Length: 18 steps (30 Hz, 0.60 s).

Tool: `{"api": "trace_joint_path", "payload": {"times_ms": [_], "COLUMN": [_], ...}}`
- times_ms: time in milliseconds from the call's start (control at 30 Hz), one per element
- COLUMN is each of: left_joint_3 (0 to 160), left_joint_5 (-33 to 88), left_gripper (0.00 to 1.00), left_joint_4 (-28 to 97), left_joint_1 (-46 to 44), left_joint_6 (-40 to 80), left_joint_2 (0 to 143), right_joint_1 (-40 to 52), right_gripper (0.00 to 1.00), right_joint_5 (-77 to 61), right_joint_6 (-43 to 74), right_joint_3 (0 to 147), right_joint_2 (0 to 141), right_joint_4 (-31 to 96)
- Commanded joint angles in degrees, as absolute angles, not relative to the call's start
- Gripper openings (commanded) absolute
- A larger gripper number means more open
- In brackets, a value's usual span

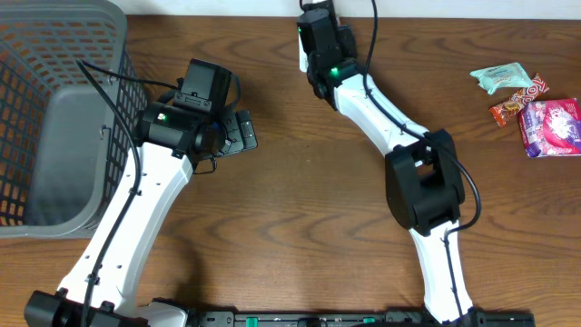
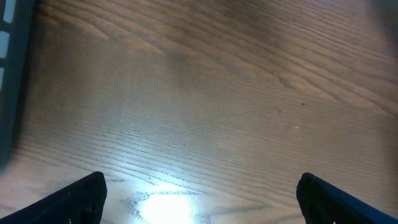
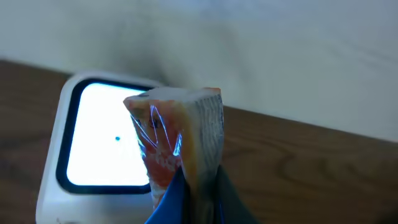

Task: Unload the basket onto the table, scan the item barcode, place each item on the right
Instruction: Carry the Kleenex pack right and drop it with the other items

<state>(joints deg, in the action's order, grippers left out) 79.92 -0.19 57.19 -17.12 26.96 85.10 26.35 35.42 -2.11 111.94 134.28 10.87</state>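
Note:
In the right wrist view, my right gripper [image 3: 199,190] is shut on the item, a crinkly orange-and-white packet [image 3: 183,121]. The packet stands upright from the blue fingers [image 3: 177,199], just in front of a white scanner [image 3: 56,186] whose window [image 3: 102,140] glows bright. No barcode shows on the side I see. Overhead, the right gripper [image 1: 318,11] reaches to the table's far edge; the scanner is mostly hidden under it. My left gripper [image 1: 238,132] hovers open over bare wood with nothing between its fingertips [image 2: 81,196].
A grey mesh basket [image 1: 116,41] fills the far left. Three snack packets lie at the far right: a pale green one [image 1: 504,77], an orange one [image 1: 519,100] and a pink one [image 1: 552,127]. A wall rises behind the scanner.

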Motion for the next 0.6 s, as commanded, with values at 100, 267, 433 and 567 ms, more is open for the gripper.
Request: {"api": "trace_joint_path", "payload": {"times_ms": [100, 267, 433, 567], "left_joint_3": [80.44, 80.44, 80.44, 80.44], "left_joint_5": [-0.69, -0.69, -0.69, -0.69], "left_gripper": [0.98, 0.98, 0.98, 0.98], "left_joint_4": [57.41, 57.41, 57.41, 57.41], "left_joint_1": [-16.95, -16.95, -16.95, -16.95], "left_joint_6": [26.39, 26.39, 26.37, 26.39], "left_joint_2": [85.34, 85.34, 85.34, 85.34], "right_joint_1": [20.64, 13.1, 2.92, -2.98], "right_gripper": [0.01, 0.01, 0.01, 0.09], "right_joint_5": [39.18, 45.8, 45.98, 42.35], "right_joint_6": [2.57, 6.57, 13.85, 17.34], "right_joint_3": [112.51, 112.51, 112.46, 112.27], "right_joint_2": [125.71, 125.14, 125.16, 125.21], "right_joint_4": [17.06, 30.22, 45.28, 50.63]}}
